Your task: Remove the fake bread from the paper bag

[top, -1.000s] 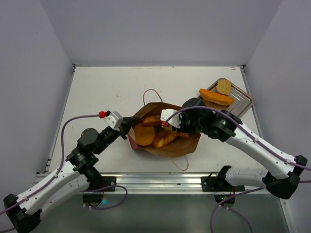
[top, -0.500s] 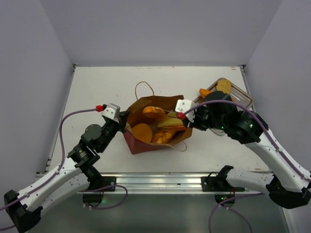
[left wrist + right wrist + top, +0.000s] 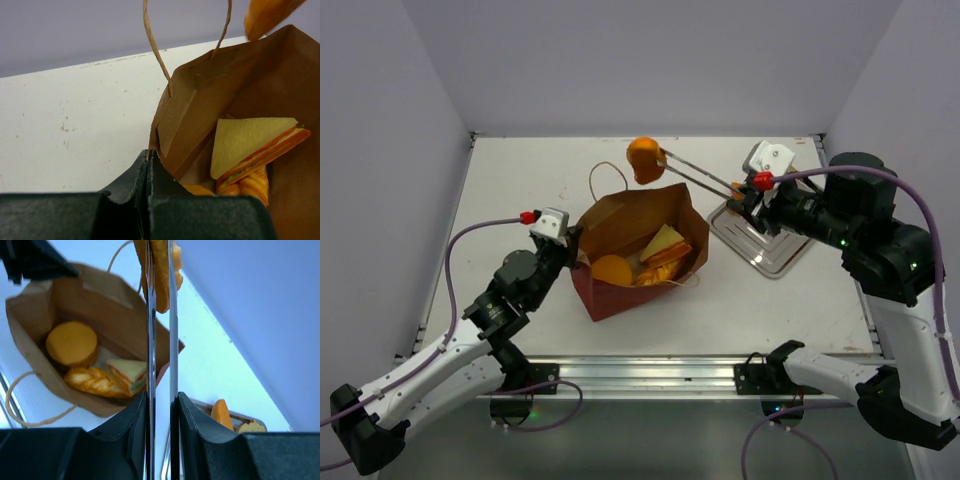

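Observation:
The paper bag (image 3: 610, 298), red outside and brown inside, stands open mid-table. My left gripper (image 3: 572, 255) is shut on its near-left rim, which is also seen in the left wrist view (image 3: 150, 155). My right gripper (image 3: 748, 195) is shut on metal tongs (image 3: 695, 175). The tongs pinch an orange bread piece (image 3: 643, 160) in the air above the bag's far edge. It also shows in the right wrist view (image 3: 162, 275). Inside the bag lie a round bun (image 3: 71, 343), a braided loaf (image 3: 92, 381) and a sandwich wedge (image 3: 130, 372).
A silver metal tray (image 3: 765, 250) lies right of the bag, under my right arm. It holds an orange piece (image 3: 221, 412) and a pale piece (image 3: 252, 427). The bag's tan loop handles (image 3: 610, 180) stick out at its far and near sides.
My right arm rose and drew back to the right, lifting the orange bread piece out of the bag with the tongs. The bag shifted and stood more upright, my left gripper staying on its rim.

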`<action>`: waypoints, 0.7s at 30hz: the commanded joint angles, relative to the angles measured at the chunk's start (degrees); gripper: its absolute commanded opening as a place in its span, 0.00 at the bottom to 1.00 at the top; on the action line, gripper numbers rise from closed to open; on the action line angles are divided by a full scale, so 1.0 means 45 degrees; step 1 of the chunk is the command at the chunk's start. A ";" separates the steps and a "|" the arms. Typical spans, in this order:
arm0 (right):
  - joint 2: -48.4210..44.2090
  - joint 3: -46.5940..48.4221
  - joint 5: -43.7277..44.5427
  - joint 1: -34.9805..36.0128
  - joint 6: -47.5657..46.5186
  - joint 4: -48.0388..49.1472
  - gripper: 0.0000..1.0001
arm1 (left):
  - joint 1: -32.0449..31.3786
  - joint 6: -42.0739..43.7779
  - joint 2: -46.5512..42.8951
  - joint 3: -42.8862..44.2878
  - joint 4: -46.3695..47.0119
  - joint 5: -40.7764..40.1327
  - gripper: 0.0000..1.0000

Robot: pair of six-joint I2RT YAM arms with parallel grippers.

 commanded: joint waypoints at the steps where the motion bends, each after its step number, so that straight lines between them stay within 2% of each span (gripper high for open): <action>1: 0.0200 0.1571 -0.1150 -0.0747 0.1204 0.1174 0.02 | -0.0019 0.0291 0.0004 0.0595 0.0179 -0.0638 0.00; 4: 0.0551 0.2588 -0.1308 -0.1392 0.1732 0.1193 0.01 | -0.0019 0.0369 -0.0074 0.0596 -0.0036 -0.0716 0.00; 5: 0.0765 0.2938 -0.0650 -0.1743 0.2081 0.1386 0.00 | -0.0019 0.0408 -0.0306 0.0576 -0.0249 -0.0736 0.00; 10: 0.0592 0.2280 0.0741 -0.2370 0.2631 0.2090 0.00 | -0.0019 0.0564 -0.0874 0.0518 -0.0543 -0.0795 0.00; 15: -0.0499 -0.0414 0.1388 -0.3424 0.3489 0.3067 0.00 | -0.0019 0.0877 -0.1714 0.0537 -0.0993 -0.0950 0.00; 21: -0.1693 -0.3618 0.0257 -0.5279 0.4466 0.3458 0.00 | -0.0019 0.1209 -0.2495 0.0537 -0.1950 -0.0892 0.00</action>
